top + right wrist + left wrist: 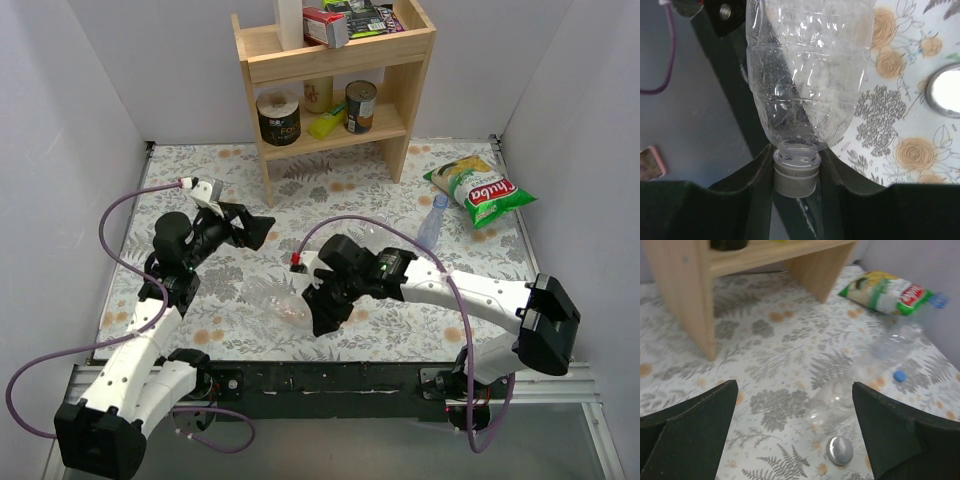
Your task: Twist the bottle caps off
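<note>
My right gripper (796, 159) is shut on the greyish-white cap (795, 182) of a colourless crinkly bottle (805, 75); the bottle sticks out from the jaws over the table. In the top view this bottle (280, 301) lies left of the right gripper (319, 316). My left gripper (257, 231) is open, empty and raised. Its wrist view looks between the jaws (794, 390) at a loose silver cap (840, 450), an open wide-mouthed bottle (837, 402), a loose blue cap (899, 375) and a blue-capped bottle (897, 342). The silver cap also shows in the right wrist view (946, 90).
A wooden shelf (330, 90) with tins and a yellow bottle stands at the back. A chips bag (480, 190) lies at the back right beside the blue-tinted bottle (432, 222). Grey walls close in on both sides.
</note>
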### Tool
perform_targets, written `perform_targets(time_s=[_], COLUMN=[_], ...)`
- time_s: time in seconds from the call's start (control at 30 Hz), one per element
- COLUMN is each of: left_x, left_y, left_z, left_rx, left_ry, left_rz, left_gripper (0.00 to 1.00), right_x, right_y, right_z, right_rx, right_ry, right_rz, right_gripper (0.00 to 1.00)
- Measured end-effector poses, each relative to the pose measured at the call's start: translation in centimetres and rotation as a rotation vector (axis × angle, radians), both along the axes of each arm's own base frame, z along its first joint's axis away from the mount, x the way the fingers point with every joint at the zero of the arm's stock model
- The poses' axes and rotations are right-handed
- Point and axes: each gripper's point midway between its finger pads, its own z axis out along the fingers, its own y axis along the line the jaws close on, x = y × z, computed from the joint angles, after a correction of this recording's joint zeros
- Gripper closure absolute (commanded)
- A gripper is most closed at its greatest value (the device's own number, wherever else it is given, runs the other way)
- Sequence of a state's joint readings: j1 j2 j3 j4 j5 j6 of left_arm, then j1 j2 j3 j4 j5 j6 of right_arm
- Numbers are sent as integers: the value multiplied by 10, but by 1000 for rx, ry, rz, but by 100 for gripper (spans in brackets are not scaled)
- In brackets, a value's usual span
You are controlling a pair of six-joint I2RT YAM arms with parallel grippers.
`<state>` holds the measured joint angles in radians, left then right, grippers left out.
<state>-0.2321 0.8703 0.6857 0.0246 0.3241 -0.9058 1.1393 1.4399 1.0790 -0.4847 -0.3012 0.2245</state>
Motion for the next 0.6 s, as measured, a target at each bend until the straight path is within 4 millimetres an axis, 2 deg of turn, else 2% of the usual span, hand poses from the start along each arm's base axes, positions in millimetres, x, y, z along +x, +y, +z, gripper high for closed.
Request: perform_targets(time_s=[0.1, 0.17, 0.37, 0.5, 0.6], left_x=[-27, -47, -119, -168, -196], left_y=[-27, -45, -97, -117, -124], left_z=[22, 25, 0, -10, -13], left_rx=[-19, -34, -52, -38, -30], left_ry=[-87, -95, 42, 127, 170], left_rz=[-212, -366, -787, -978, -1081], left_gripper=[3, 4, 4, 3, 2], right_x=[-4, -6, -23, -42, -53], right_y=[-22, -35, -66, -74, -78], right_z=[8, 12, 33, 52, 60], right_rx=[-22, -32, 14, 96, 138], right_ry=[118, 188, 381, 460, 506], right_rz=[41, 60, 135, 196, 227], right_gripper=[99, 99, 99, 99, 99])
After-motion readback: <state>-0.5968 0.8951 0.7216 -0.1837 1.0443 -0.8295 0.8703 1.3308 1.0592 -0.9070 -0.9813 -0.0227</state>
